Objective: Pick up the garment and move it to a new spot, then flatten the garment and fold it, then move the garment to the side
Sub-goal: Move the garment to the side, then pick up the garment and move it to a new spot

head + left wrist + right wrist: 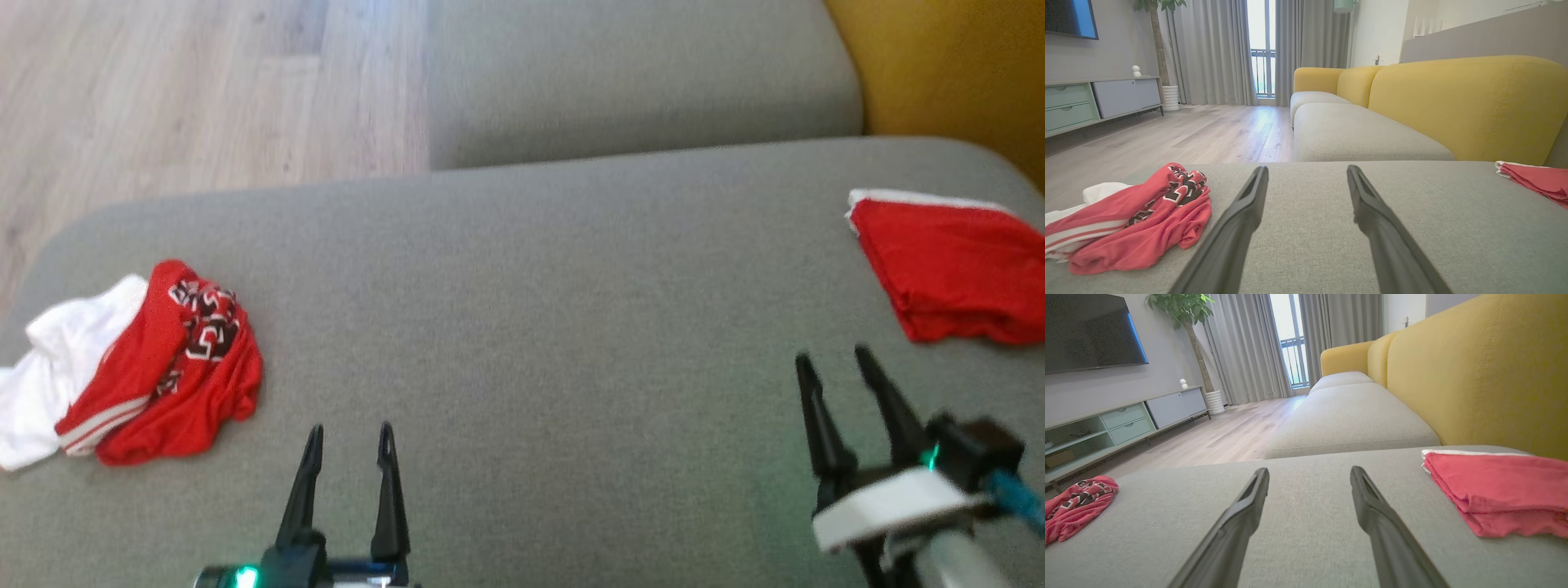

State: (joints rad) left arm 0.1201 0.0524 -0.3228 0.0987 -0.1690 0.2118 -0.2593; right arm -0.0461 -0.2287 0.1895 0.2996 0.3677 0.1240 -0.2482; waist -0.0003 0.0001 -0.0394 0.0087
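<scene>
1. A broad grey seat cushion (pixel 531 327) is being used as the work surface, and both grippers are being held low over its near part.
2. The crumpled red garment (pixel 188 384) is lying bunched near the cushion's left edge, with a black-and-white pattern showing on top. It is resting partly on a white garment (pixel 57 367).
3. A folded red garment (pixel 955 269) is lying flat near the cushion's right edge, with a white hem showing along its far side. It is sitting close to the yellow backrest (pixel 1486 375).
4. The left gripper (pixel 351 429) is being held with its fingers wide apart and nothing between them, to the right of the crumpled red garment and apart from it.
5. The right gripper (pixel 833 355) is likewise being held wide and empty, near the folded red garment but not touching it.
6. Beyond the surface, a second grey cushion (pixel 637 73) is adjoining it.
7. A wooden floor (pixel 1188 130) is stretching towards grey curtains (pixel 1249 351) and a bright window (pixel 1261 49).
8. A television (pixel 1090 330), a low cabinet (pixel 1126 416) and a potted plant (pixel 1184 306) are being seen along the far wall.
</scene>
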